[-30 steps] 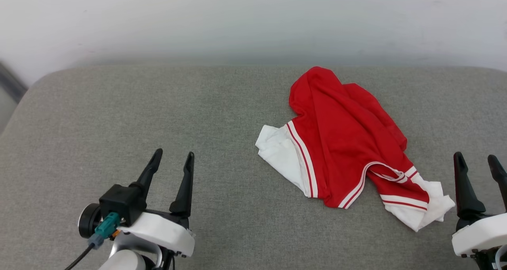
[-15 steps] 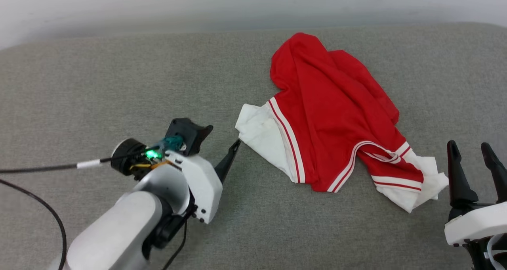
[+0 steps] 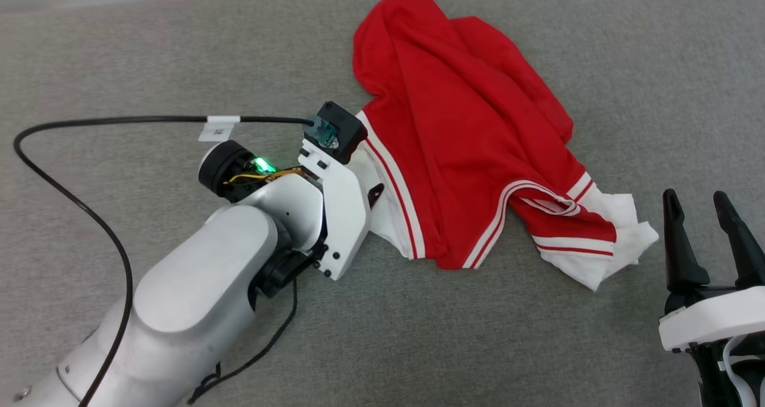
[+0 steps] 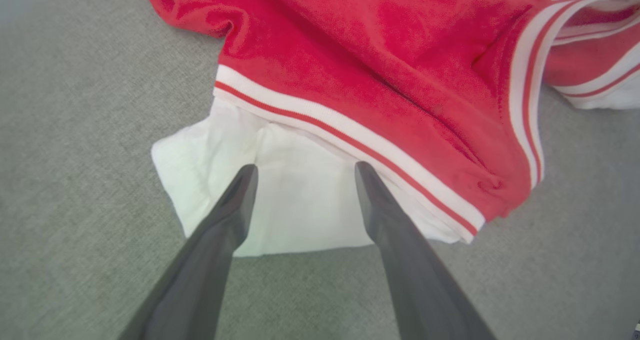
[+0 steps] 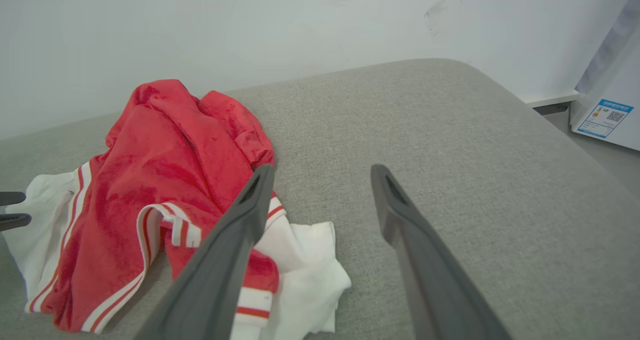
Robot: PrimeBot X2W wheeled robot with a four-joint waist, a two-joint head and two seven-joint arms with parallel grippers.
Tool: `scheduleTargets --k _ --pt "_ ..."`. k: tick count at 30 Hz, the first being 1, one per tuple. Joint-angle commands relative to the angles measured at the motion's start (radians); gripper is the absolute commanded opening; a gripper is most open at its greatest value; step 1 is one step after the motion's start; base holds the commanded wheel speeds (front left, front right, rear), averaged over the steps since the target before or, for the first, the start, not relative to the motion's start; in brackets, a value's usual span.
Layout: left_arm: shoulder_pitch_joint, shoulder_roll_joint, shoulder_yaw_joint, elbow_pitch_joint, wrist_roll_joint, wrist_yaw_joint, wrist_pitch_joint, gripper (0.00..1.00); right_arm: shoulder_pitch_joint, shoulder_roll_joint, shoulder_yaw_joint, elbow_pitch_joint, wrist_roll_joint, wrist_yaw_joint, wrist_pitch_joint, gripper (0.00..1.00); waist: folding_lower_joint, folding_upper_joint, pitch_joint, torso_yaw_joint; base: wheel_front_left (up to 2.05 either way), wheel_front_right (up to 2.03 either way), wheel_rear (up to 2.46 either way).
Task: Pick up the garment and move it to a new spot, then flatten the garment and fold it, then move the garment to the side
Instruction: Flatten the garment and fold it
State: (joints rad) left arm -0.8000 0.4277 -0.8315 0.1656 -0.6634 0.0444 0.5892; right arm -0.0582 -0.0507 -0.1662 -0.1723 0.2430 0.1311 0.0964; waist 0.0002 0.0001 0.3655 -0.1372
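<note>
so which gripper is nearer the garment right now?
Left. The left gripper has its open fingers over the garment's white sleeve; the right gripper stands open beside the other sleeve, apart from it.

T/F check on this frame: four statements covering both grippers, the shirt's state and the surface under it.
1. The left gripper is open, with its fingers over the shirt's white sleeve. True.
2. The shirt is folded flat. False: it lies crumpled and bunched.
3. The right gripper is clamped on the shirt's other sleeve. False: it is open, off to the shirt's side, gripping nothing.
4. The shirt lies on a grey table top. True.
</note>
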Motion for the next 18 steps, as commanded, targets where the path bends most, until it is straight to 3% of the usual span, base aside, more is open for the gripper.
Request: scheduleTargets --k 1,7,11,12,15,18 --pt "-0.019 -0.001 -0.005 0.017 0.004 -0.005 0.012 1.0 -0.011 0.001 0.002 0.004 0.002 -0.001 -0.006 1.0 -0.0002 -0.0001 0.021 -0.021 0.0 0.0 0.0" --pt "-0.045 -0.003 -0.034 0.123 0.029 -0.009 0.039 1.0 -0.019 0.001 0.002 0.015 0.009 -0.001 -0.02 1.0 -0.0002 -0.0001 0.044 -0.039 0.0 0.0 0.0" --pt "-0.027 0.006 -0.07 0.177 0.033 -0.037 0.058 0.97 -0.02 0.001 -0.001 0.022 0.008 -0.001 -0.025 1.0 -0.0002 -0.0001 0.051 -0.037 0.0 0.0 0.0" --pt "-0.019 0.001 -0.074 0.182 0.026 -0.047 0.052 0.0 -0.022 0.001 -0.001 0.025 0.006 -0.001 -0.026 1.0 -0.0002 -0.0001 0.051 -0.034 0.0 0.0 0.0" --pt "-0.005 -0.012 -0.068 0.172 0.019 -0.063 0.002 0.0 -0.024 0.001 -0.002 0.032 0.0 -0.001 -0.024 1.0 -0.0002 -0.0001 0.039 -0.021 0.0 0.0 0.0" --pt "0.005 -0.013 -0.05 0.141 0.028 -0.052 -0.072 0.0 -0.018 0.001 -0.007 0.037 -0.007 -0.001 -0.019 1.0 -0.0002 -0.0001 0.012 -0.002 0.0 0.0 0.0"
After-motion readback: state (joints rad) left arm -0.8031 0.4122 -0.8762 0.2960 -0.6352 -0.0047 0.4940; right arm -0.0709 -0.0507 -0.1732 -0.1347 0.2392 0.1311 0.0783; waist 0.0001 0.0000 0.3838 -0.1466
